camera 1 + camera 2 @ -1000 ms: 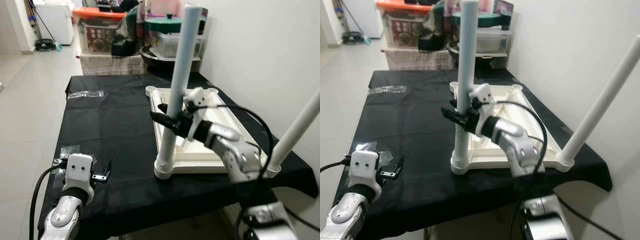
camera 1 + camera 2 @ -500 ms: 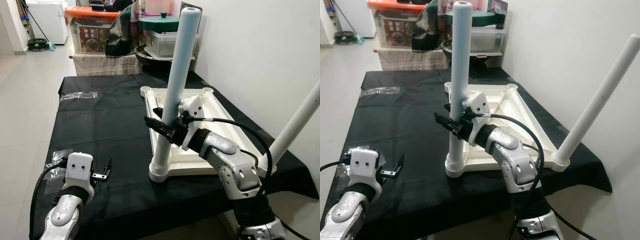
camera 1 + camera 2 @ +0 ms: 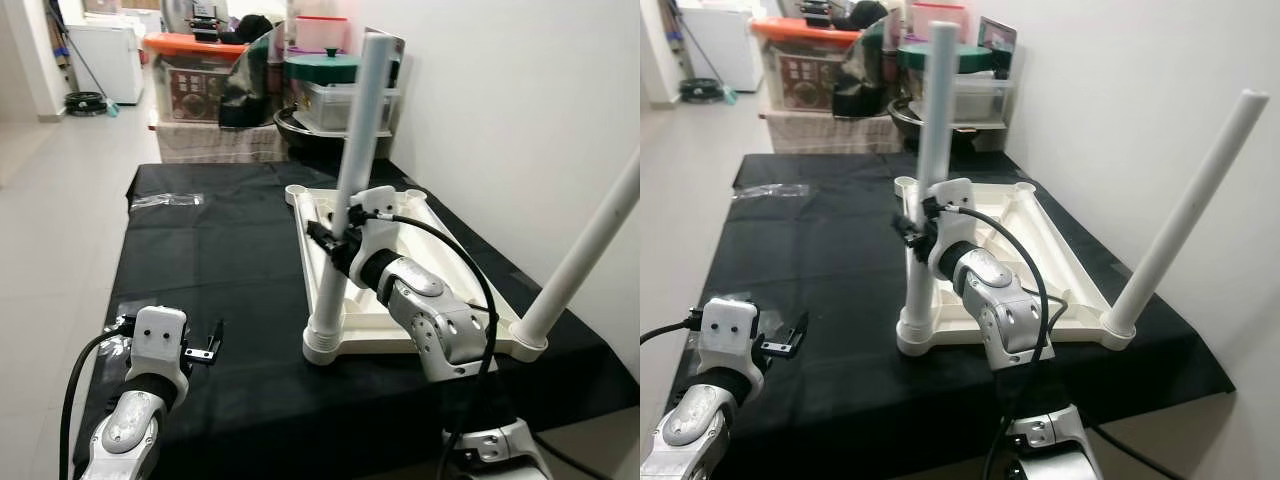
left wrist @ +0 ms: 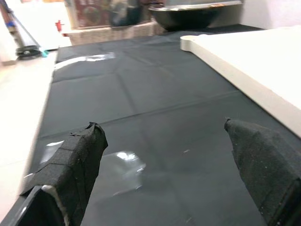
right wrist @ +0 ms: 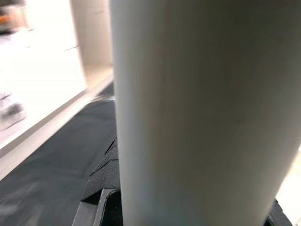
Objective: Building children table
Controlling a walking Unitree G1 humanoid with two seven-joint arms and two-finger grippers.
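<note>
Upright, the smooth white cylindrical plastic leg [image 3: 345, 195] stands in the overturned white tabletop's [image 3: 420, 270] near corner, clamped by the right gripper [image 3: 335, 240]; the left gripper [image 3: 205, 347] hovers parted, empty, over black cloth [image 3: 220, 250].

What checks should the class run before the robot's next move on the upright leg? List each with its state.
1. Right pincer closed on the near leg: ok.
2. Near leg upright in its corner socket: ok.
3. Leg fully seated in the socket: cannot tell.
4. Tabletop lying upside down, flat on the black cloth: ok.
5. Left pincer open, holding nothing, apart from the tabletop: ok.
6. Second leg straight: ok, it stands upright.
</note>
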